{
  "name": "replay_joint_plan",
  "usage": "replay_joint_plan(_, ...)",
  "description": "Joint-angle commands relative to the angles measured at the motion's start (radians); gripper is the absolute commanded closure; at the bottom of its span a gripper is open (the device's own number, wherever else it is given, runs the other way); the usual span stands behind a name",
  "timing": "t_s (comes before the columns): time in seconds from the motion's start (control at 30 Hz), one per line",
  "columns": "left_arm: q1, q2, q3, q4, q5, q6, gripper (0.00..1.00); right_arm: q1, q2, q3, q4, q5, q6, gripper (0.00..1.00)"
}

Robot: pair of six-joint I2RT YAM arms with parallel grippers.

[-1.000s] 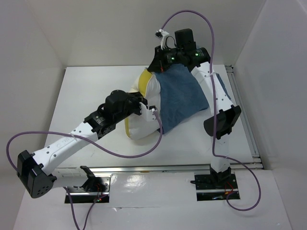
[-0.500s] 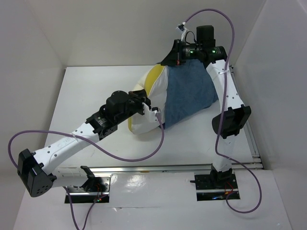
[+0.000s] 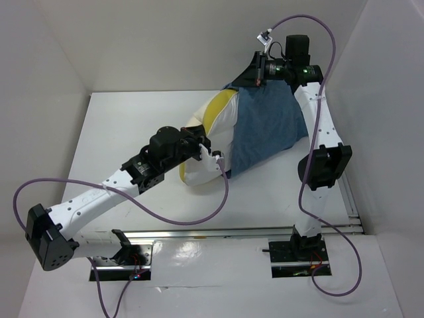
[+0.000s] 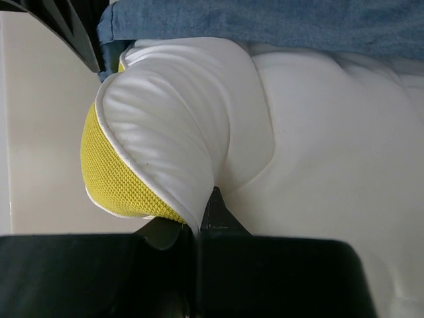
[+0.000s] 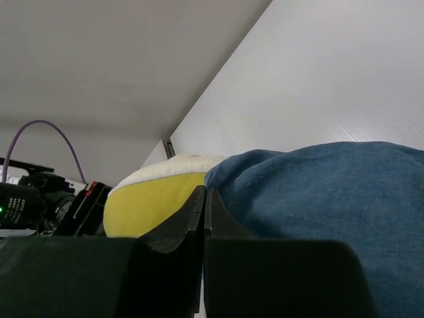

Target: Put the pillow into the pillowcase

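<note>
Found pillow [image 3: 211, 136] mid-table [image 3: 132, 119], yellow edge up, right part covered by pillowcase [image 3: 268, 126]. Saw left gripper [image 4: 199, 220] jaws clamped on white fold of pillow. Saw right gripper [image 5: 204, 196] jaws pinched together on pillowcase hem, raised at rear.

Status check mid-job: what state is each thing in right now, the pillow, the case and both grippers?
pillow: partly inside the pillowcase, yellow-edged end sticking out.
pillowcase: covers the pillow's right part, far edge lifted off the table.
left gripper: shut on a fold of the pillow.
right gripper: shut on the pillowcase's edge, raised.
</note>
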Motion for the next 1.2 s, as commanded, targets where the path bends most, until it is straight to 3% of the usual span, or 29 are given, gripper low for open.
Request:
replay_joint_plan(0.0, -0.01, 0.009, 0.009, 0.067, 0.034, 0.047, 1.0, 0.018, -0.059, 0.022, 0.08, -0.059, 0.01, 1.0)
replay_joint_plan(0.43, -0.01, 0.084, 0.027, 0.168, 0.014, 0.077, 1.0, 0.285, -0.041, 0.087, 0.046, -0.088, -0.039, 1.0)
replay_joint_plan(0.83, 0.009, 0.225, 0.071, 0.378, -0.104, 0.096, 1.0, 0.308, -0.096, 0.222, 0.044, -0.033, -0.071, 1.0)
replay_joint_plan(1.17, 0.027, 0.393, 0.235, 0.553, -0.237, 0.048, 1.0, 0.317, -0.105, 0.2, 0.074, -0.143, -0.062, 1.0)
